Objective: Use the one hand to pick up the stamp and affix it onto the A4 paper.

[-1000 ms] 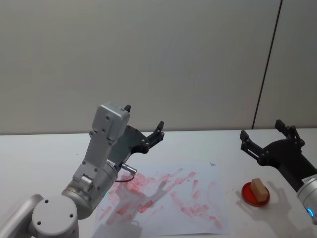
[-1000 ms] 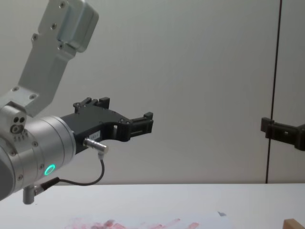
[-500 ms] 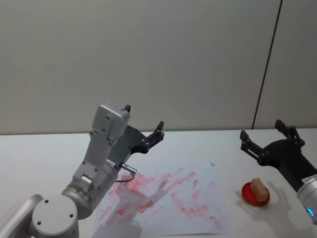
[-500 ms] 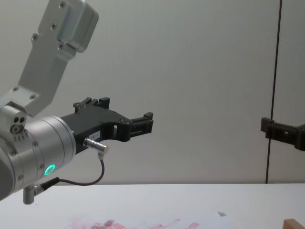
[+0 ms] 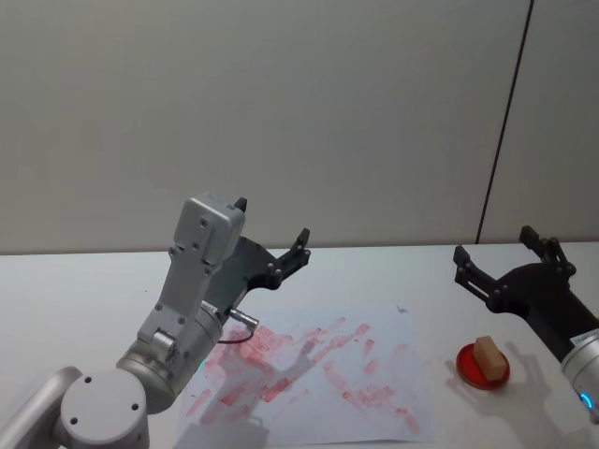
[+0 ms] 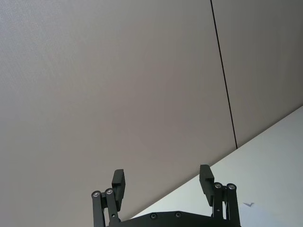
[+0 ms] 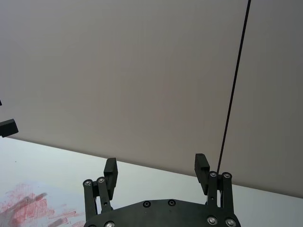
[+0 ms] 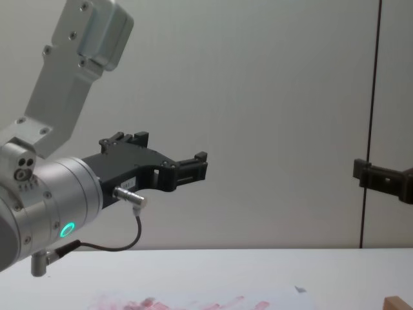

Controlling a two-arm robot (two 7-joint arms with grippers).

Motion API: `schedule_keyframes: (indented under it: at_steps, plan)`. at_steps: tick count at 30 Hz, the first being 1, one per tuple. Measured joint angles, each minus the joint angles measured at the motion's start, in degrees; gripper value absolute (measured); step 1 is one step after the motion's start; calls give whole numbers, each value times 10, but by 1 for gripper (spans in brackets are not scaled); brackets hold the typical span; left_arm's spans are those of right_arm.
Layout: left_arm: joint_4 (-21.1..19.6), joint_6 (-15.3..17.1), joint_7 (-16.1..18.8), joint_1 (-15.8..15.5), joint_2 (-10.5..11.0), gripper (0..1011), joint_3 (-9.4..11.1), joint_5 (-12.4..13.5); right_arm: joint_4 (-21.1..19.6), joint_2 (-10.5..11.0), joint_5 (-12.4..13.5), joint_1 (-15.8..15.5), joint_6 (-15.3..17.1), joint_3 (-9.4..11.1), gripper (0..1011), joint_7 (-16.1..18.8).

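R gripper hangs in the air beyond the paper's far right corner. Its fingers are spread wide w/ nothing between them. Stamp, a tan block, sits on a red pad just right of the paper's right edge, not touching the sheet. It's below R gripper and apart from it. Paper lies flat on the table, smeared w/ red ink, w/ a small dark mark by the far right corner. L gripper is raised by the paper's far left corner, fingers also apart, empty. In chest view a stamp corner peeks in right of the paper.
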Motion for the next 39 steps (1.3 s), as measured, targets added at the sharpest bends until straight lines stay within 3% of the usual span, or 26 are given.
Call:
schedule_keyframes:
  at_steps: [39]
  plan:
    - [0, 0, 0, 0, 0, 1002, 0, 0, 0, 0, 0, 0, 0, 0, 1001, 0]
